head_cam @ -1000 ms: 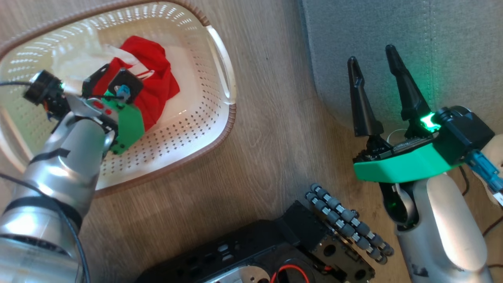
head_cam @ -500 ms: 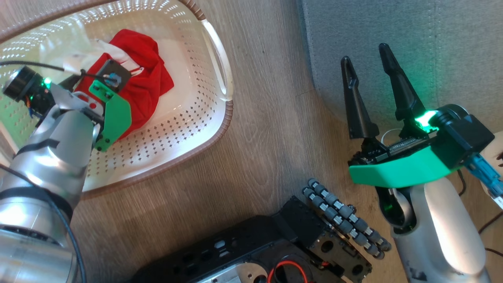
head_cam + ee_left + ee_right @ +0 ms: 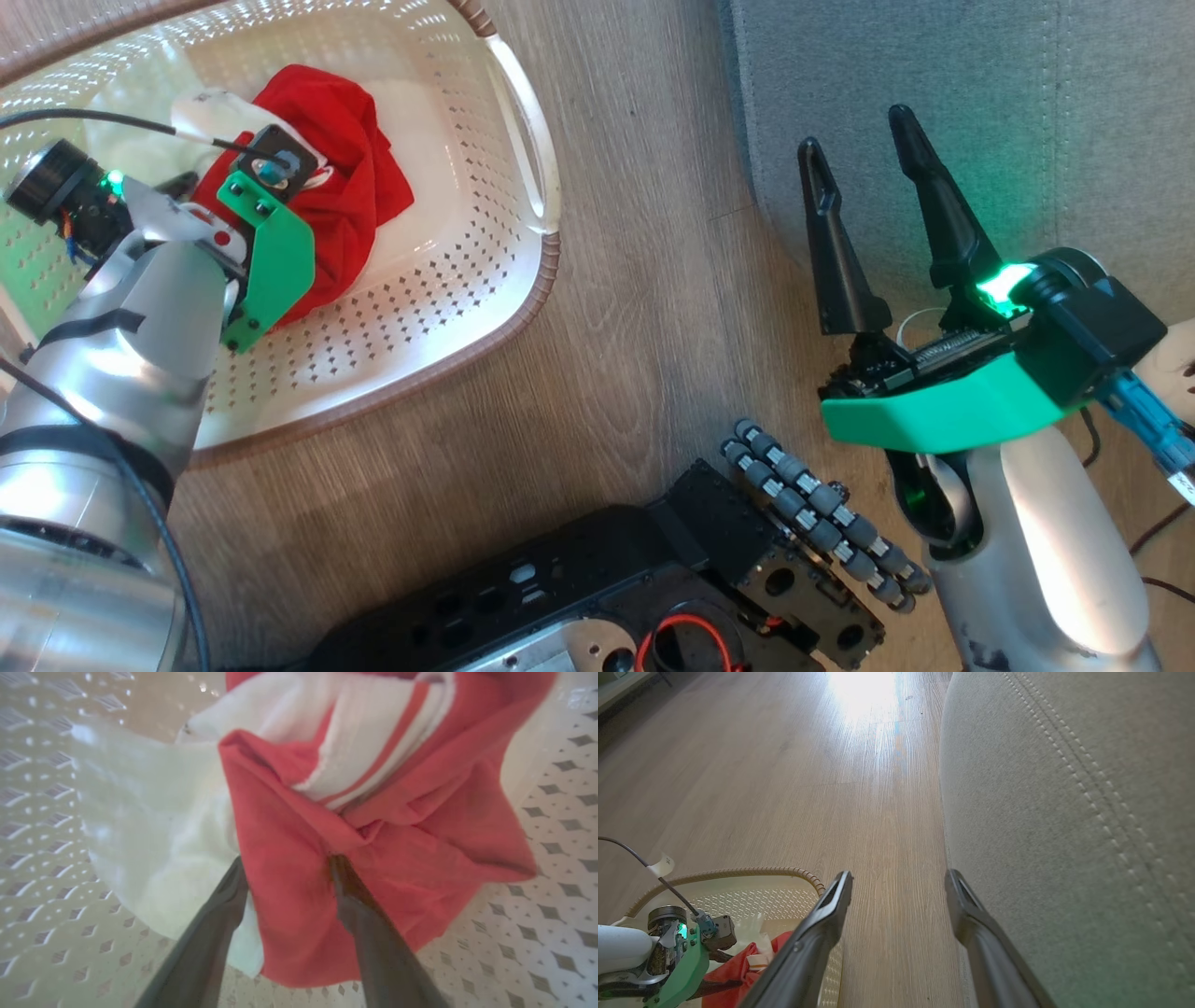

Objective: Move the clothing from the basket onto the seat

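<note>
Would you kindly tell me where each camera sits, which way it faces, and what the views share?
Head view: on the head, facing down at floor, basket, clothing and seat; left arm and open right gripper show.
Left wrist view: on the left wrist, facing into the basket at the clothing; open left gripper straddles one fold.
Right wrist view: on the right wrist, facing along the floor beside the seat; own fingers, plus the left arm.
Shared: all three show basket and clothing.
</note>
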